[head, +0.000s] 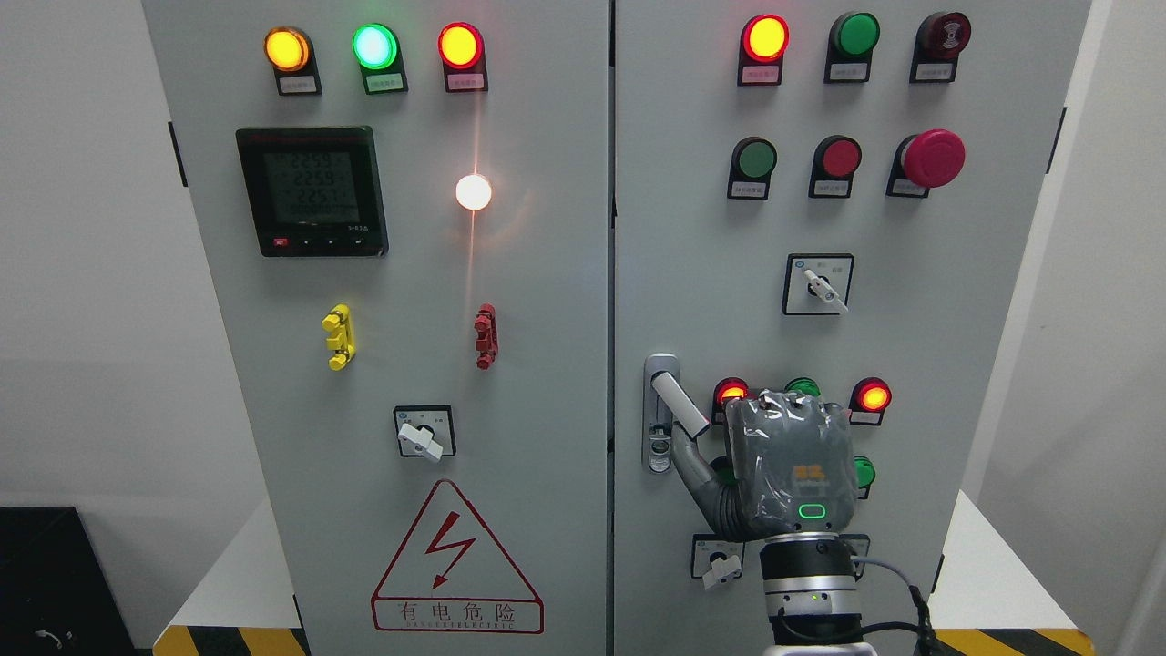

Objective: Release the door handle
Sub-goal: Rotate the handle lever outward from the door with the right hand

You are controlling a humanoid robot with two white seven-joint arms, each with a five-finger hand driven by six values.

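A: Start at your left door [383, 364]: amber, green and red lamps lit along the top, the digital meter [311, 191] beneath them, a white lamp [474, 192] glaring to its right.

B: Lower down you've got a yellow clip [338, 336], a red clip [486, 336], a rotary switch [424, 433] and the red warning triangle [455, 565].

A: Now cross the seam to your right door [911, 346]. The door handle [676, 404] sits at its left edge, lever swung out and tilted.

B: And your right hand [774, 469], rising from the bottom edge, is just beside it. The thumb [697, 469] reaches up towards the lever's lower end; I can't tell whether it touches.

A: The fingers?

B: Hidden behind the back of the hand, so you can't tell whether it's wide or narrow.

A: Further right, one red lamp [873, 397] glows by the hand.
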